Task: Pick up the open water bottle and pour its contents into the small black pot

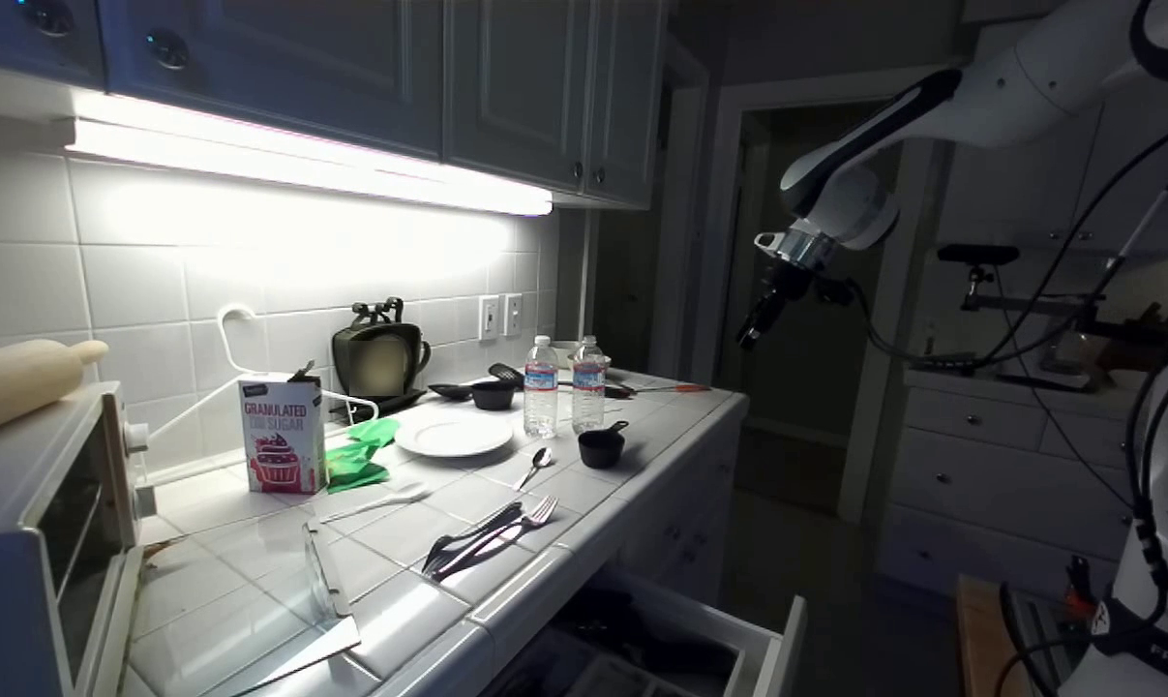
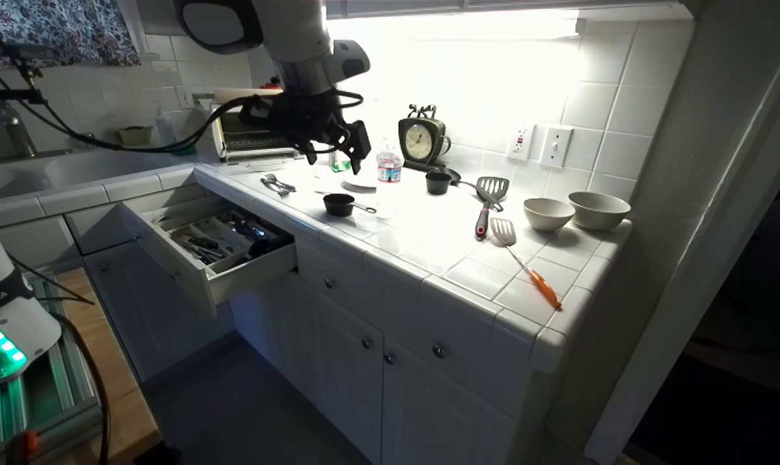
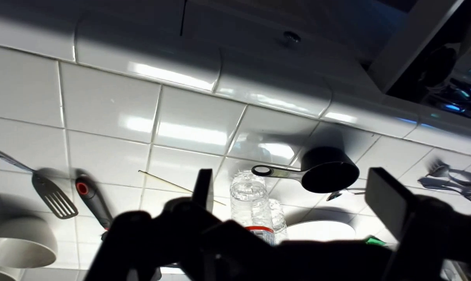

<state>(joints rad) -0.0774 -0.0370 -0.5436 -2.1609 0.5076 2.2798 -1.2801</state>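
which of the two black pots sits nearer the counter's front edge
The black pot beside the metal spoon, close to the counter's front edge. The other black pot stands farther back, closer to the clock.

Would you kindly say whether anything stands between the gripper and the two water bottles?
Nothing visible blocks the open gripper from the nearer water bottle. In the wrist view it partly hides the farther water bottle, so it might obstruct that reach. Which is uncapped I cannot tell.

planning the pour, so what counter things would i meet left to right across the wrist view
Slotted turner, red-ringed handle, thin stick-like thing, two overlapping clear bottles, small black pot (by its round body), green scrap, cutlery bunch.
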